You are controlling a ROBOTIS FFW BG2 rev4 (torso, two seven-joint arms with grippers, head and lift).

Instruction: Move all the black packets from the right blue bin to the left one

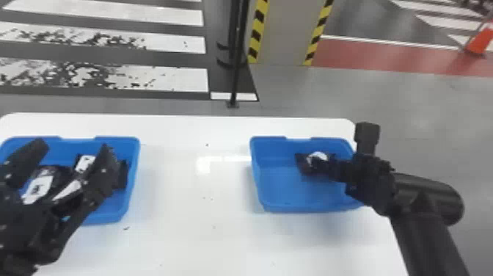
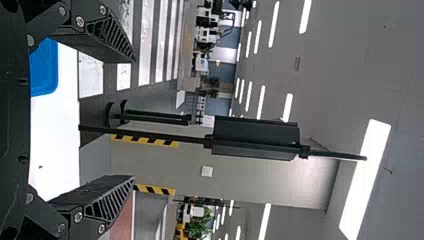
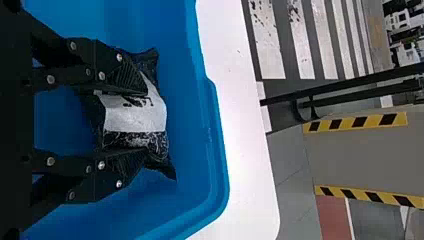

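A black packet with a white label (image 3: 137, 117) is seen lying in the right blue bin (image 1: 269, 202), near its far side. It is flanked by the fingers of the right gripper (image 1: 327, 168), which are held apart and lie over parts of it; whether it is pressed by them cannot be told. The right gripper is reached into the bin over its right side. Well apart, on the same white table (image 1: 190, 238), the left blue bin (image 1: 134, 158) is placed; in it, black packets with white labels (image 1: 40, 186) are partly hidden by the left gripper (image 1: 73, 146), which is held above them with its fingers spread wide and nothing between them. Beyond the table, a black stand (image 1: 236, 77) is seen on the floor, with a grey column (image 1: 284, 33) edged in yellow and black stripes nearby. White floor stripes (image 1: 176, 79) are laid out at left, and an orange cone (image 1: 478, 41) is placed at far right.
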